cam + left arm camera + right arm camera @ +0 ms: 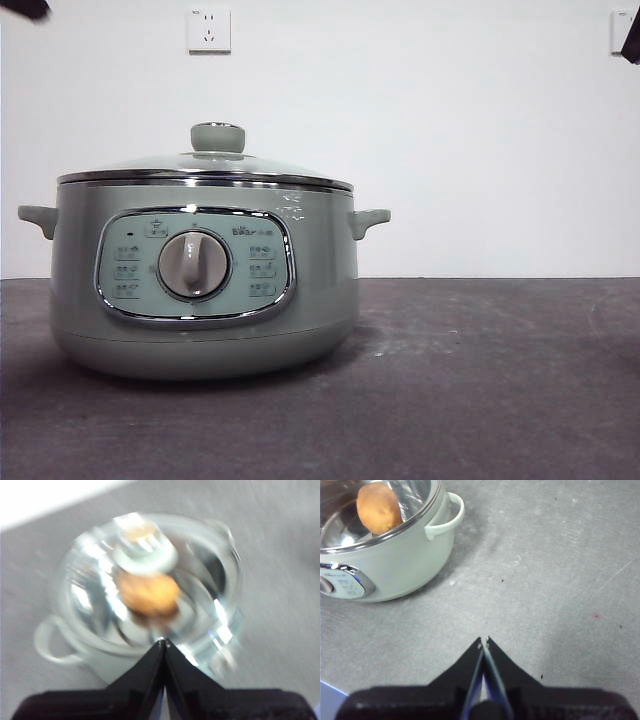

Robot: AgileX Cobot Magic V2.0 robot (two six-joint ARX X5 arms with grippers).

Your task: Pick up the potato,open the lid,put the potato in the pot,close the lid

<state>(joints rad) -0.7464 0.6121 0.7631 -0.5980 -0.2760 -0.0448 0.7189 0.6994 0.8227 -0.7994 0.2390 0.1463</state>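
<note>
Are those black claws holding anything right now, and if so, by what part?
Nothing is held. The left gripper hangs shut above the lid, and the right gripper is shut over bare table. The potato lies inside the pot.

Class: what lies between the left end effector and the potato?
In the left wrist view, the domed glass lid lies between the left end effector and the orange-brown oval potato.

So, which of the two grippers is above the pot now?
The left gripper: it looks down on the lid and the potato in the pot. The right gripper is over bare table beside it.
</note>
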